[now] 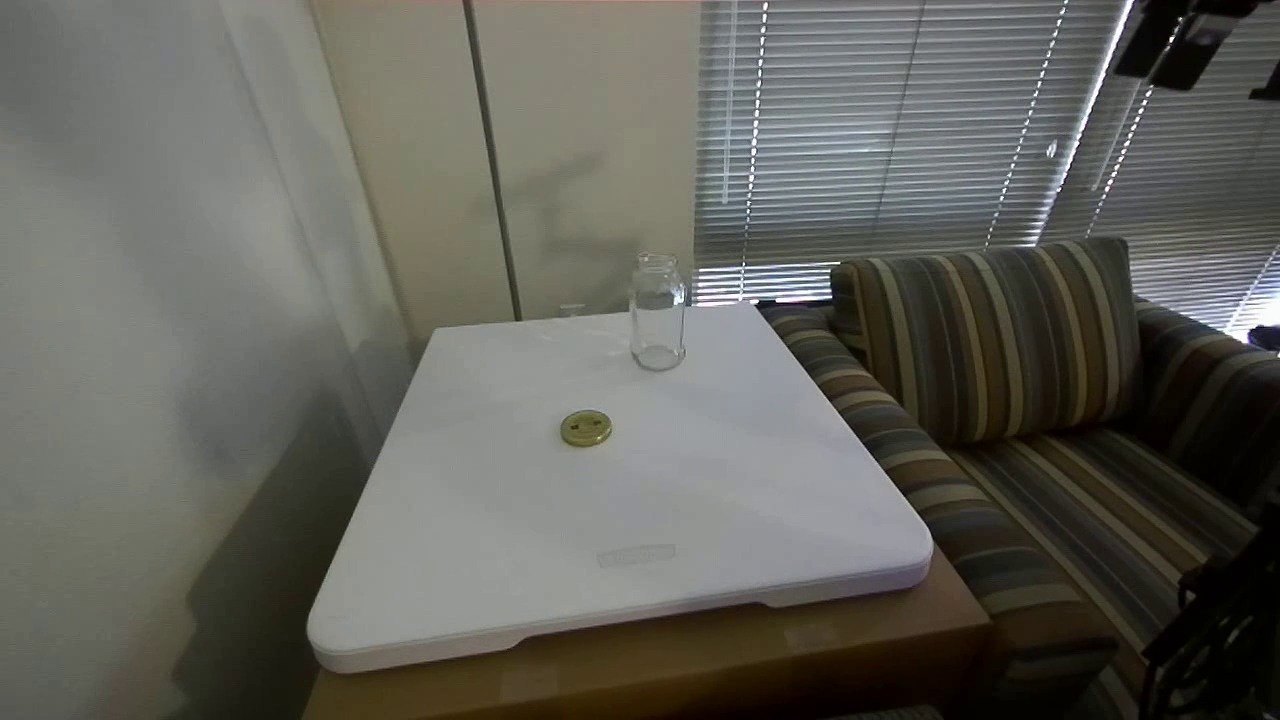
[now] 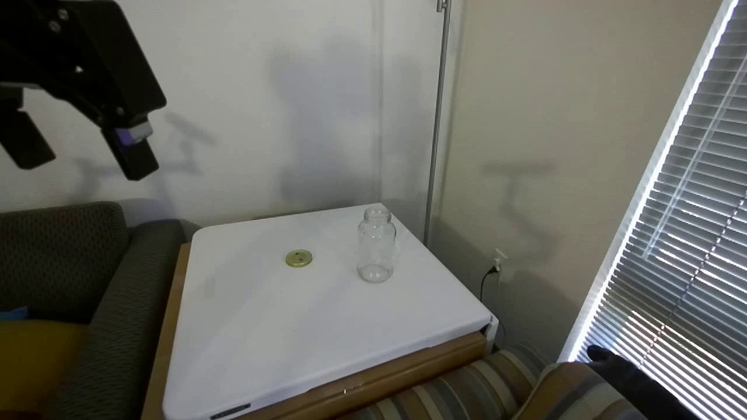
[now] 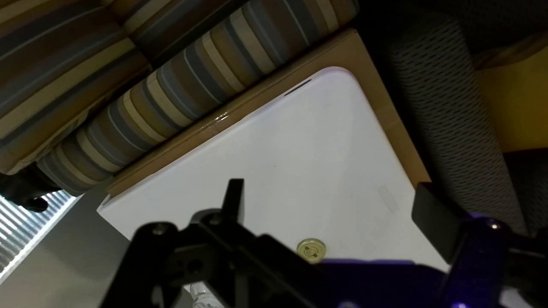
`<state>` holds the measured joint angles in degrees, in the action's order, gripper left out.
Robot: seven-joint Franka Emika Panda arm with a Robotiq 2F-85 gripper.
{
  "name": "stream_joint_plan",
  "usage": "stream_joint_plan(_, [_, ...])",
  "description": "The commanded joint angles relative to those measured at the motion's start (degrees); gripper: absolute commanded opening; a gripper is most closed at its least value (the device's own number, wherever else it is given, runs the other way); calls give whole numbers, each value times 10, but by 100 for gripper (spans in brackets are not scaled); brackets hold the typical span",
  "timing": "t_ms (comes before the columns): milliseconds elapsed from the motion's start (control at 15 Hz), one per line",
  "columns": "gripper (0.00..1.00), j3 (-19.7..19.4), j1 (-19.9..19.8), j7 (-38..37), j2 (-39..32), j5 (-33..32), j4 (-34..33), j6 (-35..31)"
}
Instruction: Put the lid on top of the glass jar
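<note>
The lid, a flat gold-olive disc, lies on the white board in both exterior views; there it also shows in an exterior view. The clear glass jar stands upright and open-topped on the board, apart from the lid; it also shows in an exterior view. My gripper is open and empty, high above the board. In the wrist view, its fingers are wide apart, with the lid below, partly covered by the gripper body. Only a bit of the jar shows there.
The board lies on a cardboard box. A striped armchair stands against one side and a dark sofa against another. Walls with a thin metal pole rise behind. Blinds cover the window.
</note>
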<state>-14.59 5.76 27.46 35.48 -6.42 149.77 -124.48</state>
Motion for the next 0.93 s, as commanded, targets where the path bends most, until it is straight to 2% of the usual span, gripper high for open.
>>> stream_joint_plan(0, [100, 23, 9, 0, -68, 31, -36, -17])
stream_joint_plan(200, [100, 37, 38, 14, -161, 72, -94, -38])
stream_joint_plan(267, [100, 26, 62, 10, -189, 76, -113, -47])
stream_joint_plan(533, [100, 26, 89, 14, -319, 104, -199, -106])
stream_joint_plan(600, [100, 61, 55, 21, -343, 116, -221, -100])
stream_joint_plan(667, [100, 75, 44, 5, -276, 100, -166, -95])
stream_joint_plan(867, [100, 92, 32, 2, -339, 104, -212, -98])
